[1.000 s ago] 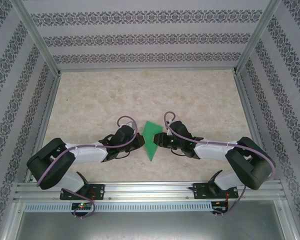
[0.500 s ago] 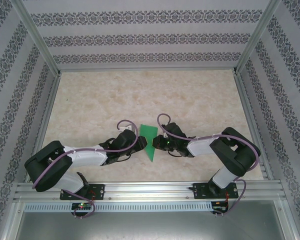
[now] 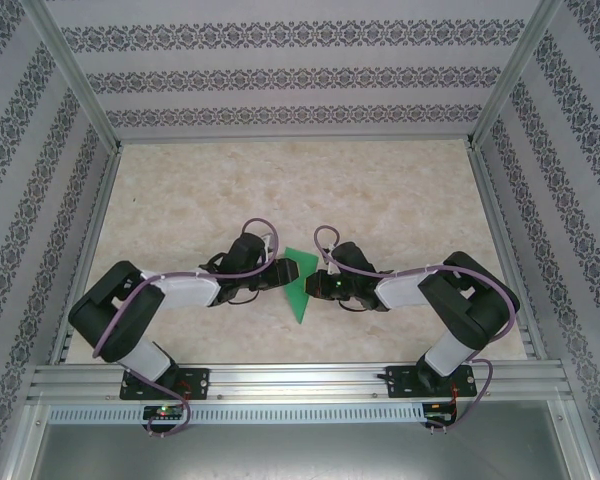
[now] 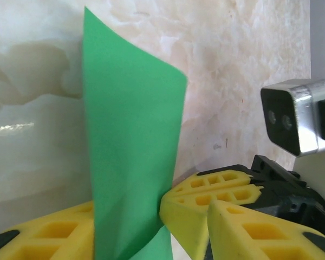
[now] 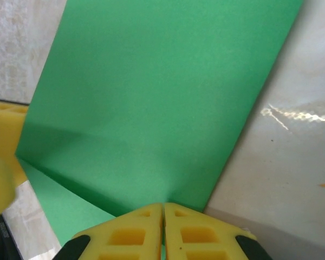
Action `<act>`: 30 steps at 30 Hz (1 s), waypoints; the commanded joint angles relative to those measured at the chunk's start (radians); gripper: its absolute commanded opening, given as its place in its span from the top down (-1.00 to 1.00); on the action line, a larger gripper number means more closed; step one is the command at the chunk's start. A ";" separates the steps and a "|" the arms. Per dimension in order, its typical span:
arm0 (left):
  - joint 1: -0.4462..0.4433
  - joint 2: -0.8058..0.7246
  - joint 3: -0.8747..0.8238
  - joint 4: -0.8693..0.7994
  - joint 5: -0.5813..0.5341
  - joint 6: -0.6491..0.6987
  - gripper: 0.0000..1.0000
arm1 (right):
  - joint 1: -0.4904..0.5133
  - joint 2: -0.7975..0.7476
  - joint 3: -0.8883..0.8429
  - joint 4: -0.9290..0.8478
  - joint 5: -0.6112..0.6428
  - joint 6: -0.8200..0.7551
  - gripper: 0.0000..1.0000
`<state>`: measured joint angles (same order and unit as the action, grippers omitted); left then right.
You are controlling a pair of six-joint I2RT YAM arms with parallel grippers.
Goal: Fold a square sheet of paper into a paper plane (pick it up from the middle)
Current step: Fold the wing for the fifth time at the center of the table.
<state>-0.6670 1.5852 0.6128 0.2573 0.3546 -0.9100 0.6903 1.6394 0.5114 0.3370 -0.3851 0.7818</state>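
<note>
The left pincer is released: its jaws are parted, with the folded green paper standing loose between them, while the right pincer is clamped shut on the paper's edge. The paper is thus carried by one arm alone, over the near middle of the tabletop, so a regrasp before the next crease is likely. A second earlier, the left pincer is shut on it and the right elbow is set nearer the tabletop's right edge.

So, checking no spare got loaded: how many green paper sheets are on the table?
1: a partly folded green sheet at the middle of the table, pinched in the right gripper. Another could hide beneath it.
</note>
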 commanded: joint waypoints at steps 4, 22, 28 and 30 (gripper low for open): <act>0.061 0.059 0.047 0.052 0.173 0.069 0.01 | -0.020 0.062 -0.001 -0.015 0.036 -0.049 0.80; 0.131 0.177 0.237 -0.191 0.353 0.254 0.44 | -0.046 0.094 0.006 -0.003 0.012 -0.056 0.79; 0.131 0.175 0.234 -0.193 0.352 0.246 0.75 | -0.048 0.075 0.010 -0.016 0.017 -0.055 0.76; 0.132 0.155 0.209 -0.169 0.324 0.214 0.84 | -0.050 0.060 0.009 -0.019 0.015 -0.053 0.75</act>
<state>-0.5442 1.7638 0.8337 0.0875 0.6899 -0.6899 0.6468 1.6604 0.5159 0.3515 -0.4812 0.7635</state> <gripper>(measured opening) 0.089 0.119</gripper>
